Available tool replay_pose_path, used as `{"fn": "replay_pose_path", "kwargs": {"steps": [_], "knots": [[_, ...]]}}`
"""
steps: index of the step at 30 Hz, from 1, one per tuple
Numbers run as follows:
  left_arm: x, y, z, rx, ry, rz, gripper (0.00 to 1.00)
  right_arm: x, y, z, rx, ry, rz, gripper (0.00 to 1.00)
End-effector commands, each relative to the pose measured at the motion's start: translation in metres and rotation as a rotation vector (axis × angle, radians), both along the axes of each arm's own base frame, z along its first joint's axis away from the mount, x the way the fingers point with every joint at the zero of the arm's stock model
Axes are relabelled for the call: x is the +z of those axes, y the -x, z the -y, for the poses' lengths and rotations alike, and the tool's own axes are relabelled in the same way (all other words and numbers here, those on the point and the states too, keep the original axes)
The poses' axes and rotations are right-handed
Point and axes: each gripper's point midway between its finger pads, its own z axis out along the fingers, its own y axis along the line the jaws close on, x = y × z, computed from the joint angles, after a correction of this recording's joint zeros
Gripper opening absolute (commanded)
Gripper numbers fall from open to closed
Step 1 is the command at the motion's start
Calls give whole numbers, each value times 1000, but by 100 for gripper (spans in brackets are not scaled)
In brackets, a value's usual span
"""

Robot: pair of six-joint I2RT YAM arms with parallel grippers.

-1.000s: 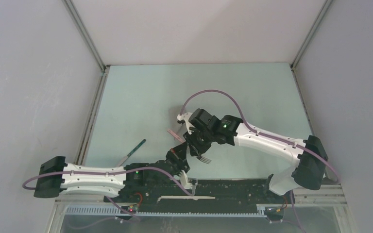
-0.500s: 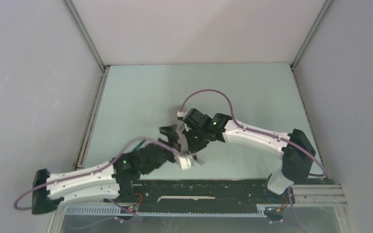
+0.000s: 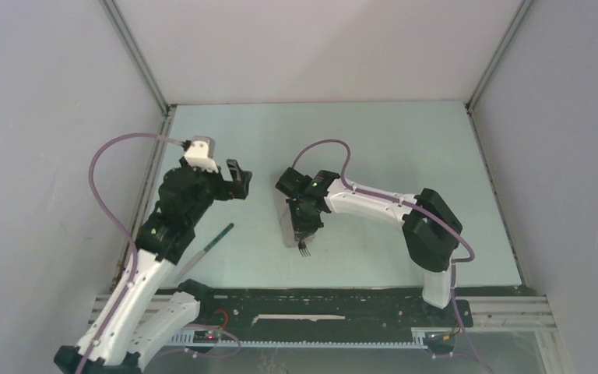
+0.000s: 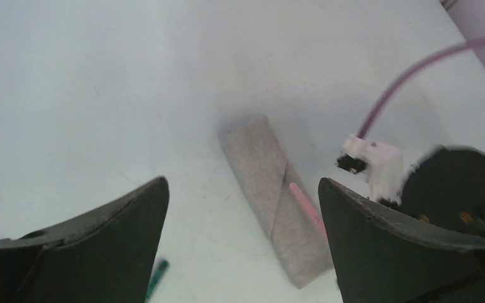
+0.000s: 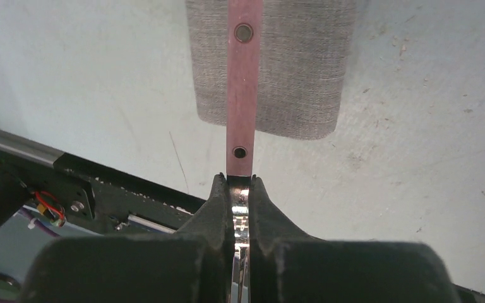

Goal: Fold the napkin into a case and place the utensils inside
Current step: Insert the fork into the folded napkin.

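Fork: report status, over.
Right gripper shut on fork, handle over case. Left gripper open, raised aside. Green-handled utensil lies apart on table.

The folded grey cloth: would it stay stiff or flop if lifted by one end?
Probably flop: the case looks like thin woven fabric lying flat. Its diagonal fold might open. Being light, it would likely slide when pushed.

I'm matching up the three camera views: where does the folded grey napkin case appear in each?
Top external: case at centre, partly under the right gripper.
Left wrist: case at centre, lying diagonally.
Right wrist: case at top centre.
Shared landmark: the fork, pink handle over the case; from above only its tines show.
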Motion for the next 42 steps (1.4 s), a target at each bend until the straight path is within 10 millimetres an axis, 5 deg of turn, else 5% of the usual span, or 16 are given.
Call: {"fn": "replay_pose_path", "kwargs": {"steps": [1, 5, 10, 14, 20, 30, 35, 42], "knots": [[-24, -15, 15, -12, 418, -292, 94, 0, -8, 3, -96, 38, -9, 0], [-72, -41, 18, 13, 621, -533, 92, -3, -12, 5, -98, 77, -8, 0], [-118, -61, 29, 19, 630, -699, 97, -11, -15, 6, -107, 88, -20, 0], [-134, -67, 33, 36, 611, -755, 92, -19, -22, 2, -99, 88, -23, 0], [-152, -70, 60, -48, 654, -875, 64, -24, -32, 0, -91, 112, -4, 0], [-167, -102, 73, -43, 700, -939, 44, -27, -55, 0, -91, 126, 68, 0], [-158, -118, 81, -62, 746, -936, 42, -31, -61, -5, -74, 114, 80, 0], [-164, -140, 86, -44, 742, -940, 41, -33, -40, -7, -52, 127, 33, 0]]}}
